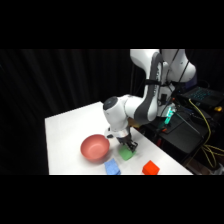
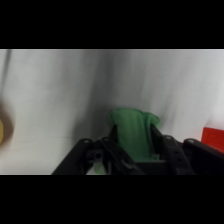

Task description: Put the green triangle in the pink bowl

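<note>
Now green triangle between the claw's fingers.

Sitting on the white table: one pink bowl, one green triangle, one blue block, one red-orange block.

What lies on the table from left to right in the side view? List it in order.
pink bowl → blue block → green triangle, with the gripper down on it → red-orange block.
</note>
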Robot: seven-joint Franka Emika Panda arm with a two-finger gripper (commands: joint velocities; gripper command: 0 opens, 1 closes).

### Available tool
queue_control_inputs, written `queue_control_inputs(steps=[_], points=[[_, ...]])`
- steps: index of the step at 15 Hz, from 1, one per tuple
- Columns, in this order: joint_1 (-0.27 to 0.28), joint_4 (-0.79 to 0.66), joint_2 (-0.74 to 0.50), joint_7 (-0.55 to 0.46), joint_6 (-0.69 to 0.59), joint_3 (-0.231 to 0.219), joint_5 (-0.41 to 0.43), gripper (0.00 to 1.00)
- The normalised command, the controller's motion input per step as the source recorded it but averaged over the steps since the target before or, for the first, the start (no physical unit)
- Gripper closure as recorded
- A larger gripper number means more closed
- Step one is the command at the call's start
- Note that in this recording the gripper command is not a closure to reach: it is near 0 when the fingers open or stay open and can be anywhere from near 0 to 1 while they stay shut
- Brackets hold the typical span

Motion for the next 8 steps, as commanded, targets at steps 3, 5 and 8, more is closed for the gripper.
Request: queue_control_inputs(steps=[3, 5, 8], points=[[0.017, -0.17, -0.38, 0.0, -0.14, 0.059, 0.112, 1.0], [0.068, -0.25, -0.55, 0.08, -0.21, 0.03, 0.083, 1.0], [0.104, -0.22, -0.6, 0.13, -0.27, -0.019, 0.029, 1.0]])
